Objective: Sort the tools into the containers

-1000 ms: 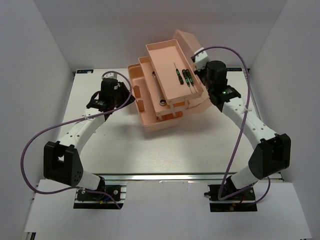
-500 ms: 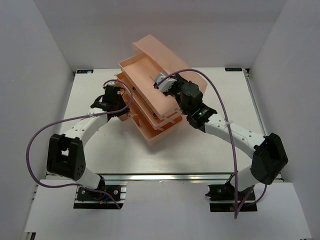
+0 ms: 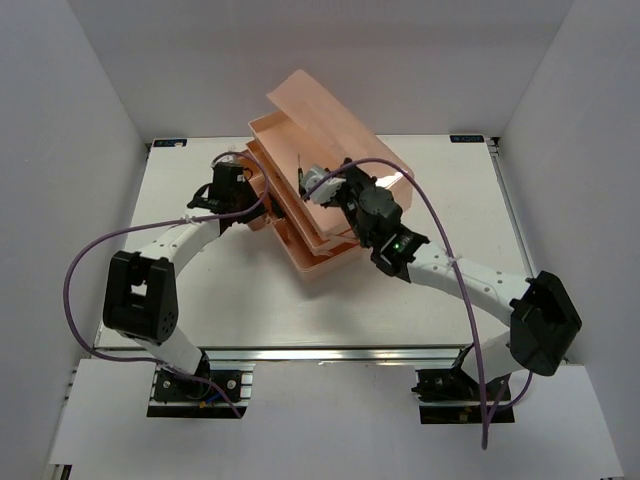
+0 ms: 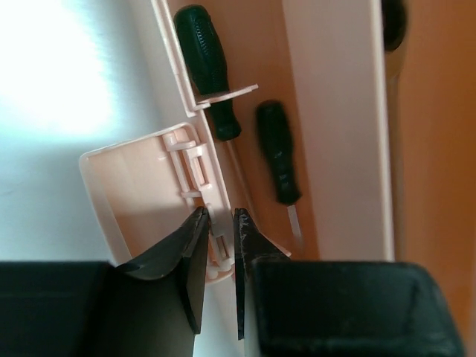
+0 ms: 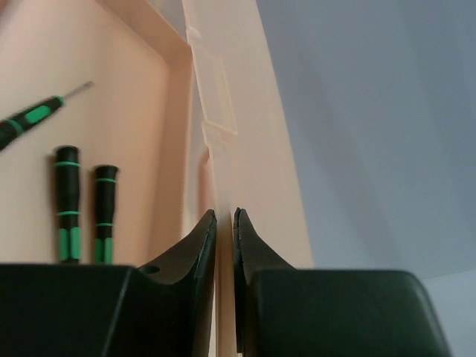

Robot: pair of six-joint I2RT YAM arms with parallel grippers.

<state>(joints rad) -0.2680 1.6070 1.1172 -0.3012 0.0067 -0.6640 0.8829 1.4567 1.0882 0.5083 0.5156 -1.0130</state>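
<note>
On a white table (image 3: 200,290) between white walls: a translucent salmon-pink plastic toolbox (image 3: 320,115), trays fanned open, turned askew. Left gripper (image 4: 219,216) pinched narrow on a thin pink tray bracket (image 4: 190,160); beside it, in a tray, two dark green-black screwdrivers (image 4: 279,152). Right gripper (image 5: 224,216) clamped narrow on the edge of the toolbox's lid; three green-banded screwdrivers (image 5: 67,216) inside.

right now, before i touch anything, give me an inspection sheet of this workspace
surface: white table, toolbox sitting skewed on it
job's things: pink toolbox open; two screwdrivers in left wrist view, three in right wrist view; wrench not made out
clutter: nothing seen
grippers: left gripper and right gripper, fingers pinched on thin toolbox parts
cables: purple cables loop off both arms
surroundings: white walls
</note>
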